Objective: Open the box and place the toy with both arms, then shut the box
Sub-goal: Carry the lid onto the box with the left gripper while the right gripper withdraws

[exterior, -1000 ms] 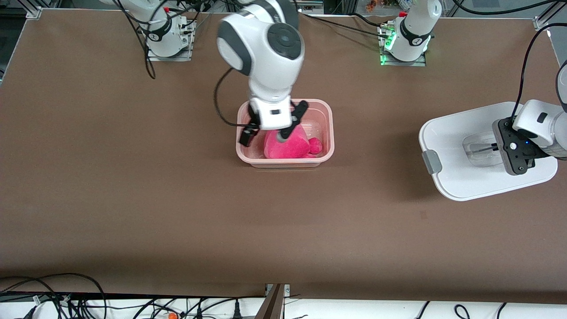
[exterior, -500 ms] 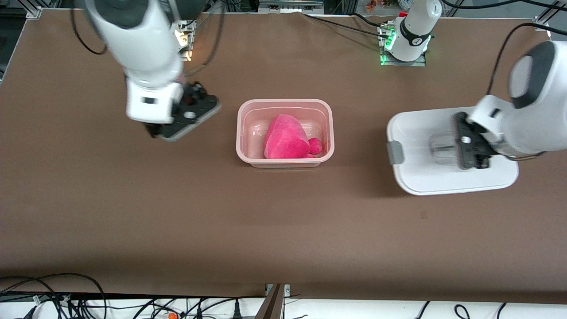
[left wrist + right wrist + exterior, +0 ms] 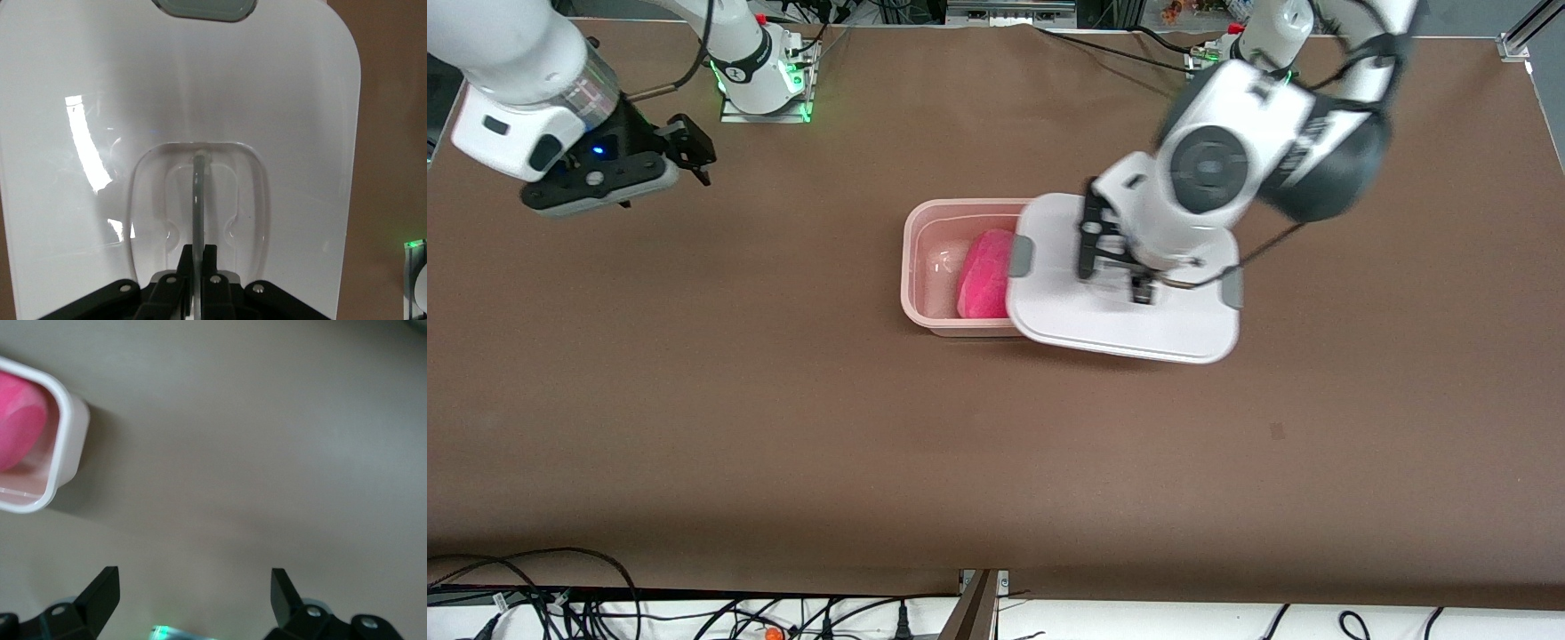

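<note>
The translucent pink box (image 3: 925,267) stands open at mid-table with the pink toy (image 3: 985,274) inside. My left gripper (image 3: 1116,267) is shut on the clear centre handle (image 3: 199,193) of the white lid (image 3: 1129,324). It holds the lid in the air over the part of the box toward the left arm's end, hiding that part. A grey clip (image 3: 1020,256) shows over the box, another (image 3: 1232,287) at the lid's outer end. My right gripper (image 3: 692,151) is open and empty over bare table at the right arm's end. Its wrist view shows the box corner (image 3: 63,447) and toy (image 3: 17,420).
The right arm's base (image 3: 760,76) and the left arm's base (image 3: 1263,31) stand along the table edge farthest from the front camera. Cables (image 3: 560,596) hang below the nearest edge. Brown tabletop (image 3: 783,400) surrounds the box.
My right gripper rose from over the toy in the box and drew back to the right arm's end. My left gripper carried the lid from the left arm's end over the box.
</note>
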You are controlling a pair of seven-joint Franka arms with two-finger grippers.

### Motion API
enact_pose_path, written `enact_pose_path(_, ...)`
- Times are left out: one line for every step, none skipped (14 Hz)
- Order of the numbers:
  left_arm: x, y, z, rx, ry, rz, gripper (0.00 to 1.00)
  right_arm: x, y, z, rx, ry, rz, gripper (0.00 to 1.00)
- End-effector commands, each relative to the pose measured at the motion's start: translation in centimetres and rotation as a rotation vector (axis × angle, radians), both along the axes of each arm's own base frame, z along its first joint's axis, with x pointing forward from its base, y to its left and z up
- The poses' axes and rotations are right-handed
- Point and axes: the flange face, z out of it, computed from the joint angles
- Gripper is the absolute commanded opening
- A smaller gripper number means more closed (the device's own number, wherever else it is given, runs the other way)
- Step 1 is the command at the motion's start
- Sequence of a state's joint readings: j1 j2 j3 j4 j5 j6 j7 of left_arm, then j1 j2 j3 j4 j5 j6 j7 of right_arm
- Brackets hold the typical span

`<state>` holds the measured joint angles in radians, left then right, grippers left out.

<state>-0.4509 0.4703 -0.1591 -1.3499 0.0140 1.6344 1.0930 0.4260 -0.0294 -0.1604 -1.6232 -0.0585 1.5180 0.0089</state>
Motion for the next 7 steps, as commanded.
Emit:
enact_pose_path(-2.4, -5.9, -0.7, -0.009, -0.033, 0.066, 0.00, -0.4, -3.6, 0.0, 0.040, 0.018, -0.138, 1.00)
enact_pose_path(-3.3, -7.5, -1.5, -0.006, -0.036, 0.082, 0.00, -0.6, -4.4, 0.5, 0.056, 0.012, -0.153, 1.00)
enact_pose_path(-3.3, -8.4, -2.8, -0.010, -0.036, 0.083, 0.00, -0.7, -4.8, 0.8, 0.058, 0.006, -0.162, 1.00)
enact_pose_path(-3.5, -9.2, -4.0, -0.023, -0.030, 0.081, 0.00, -0.4, -5.7, 0.7, 0.057, 0.003, -0.176, 1.00)
enact_pose_path(-4.1, -10.2, -4.6, -0.033, -0.019, 0.084, 0.00, 0.2, -6.2, 0.4, 0.054, -0.005, -0.188, 1.00)
enact_pose_path(-4.3, -10.6, -5.1, -0.029, -0.013, 0.096, 0.00, 1.2, -7.5, -0.2, 0.054, -0.014, -0.216, 1.00)
enact_pose_path(-4.1, -10.7, -5.3, -0.029, -0.013, 0.106, 0.00, 2.0, -8.5, -0.6, 0.060, -0.034, -0.234, 1.00)
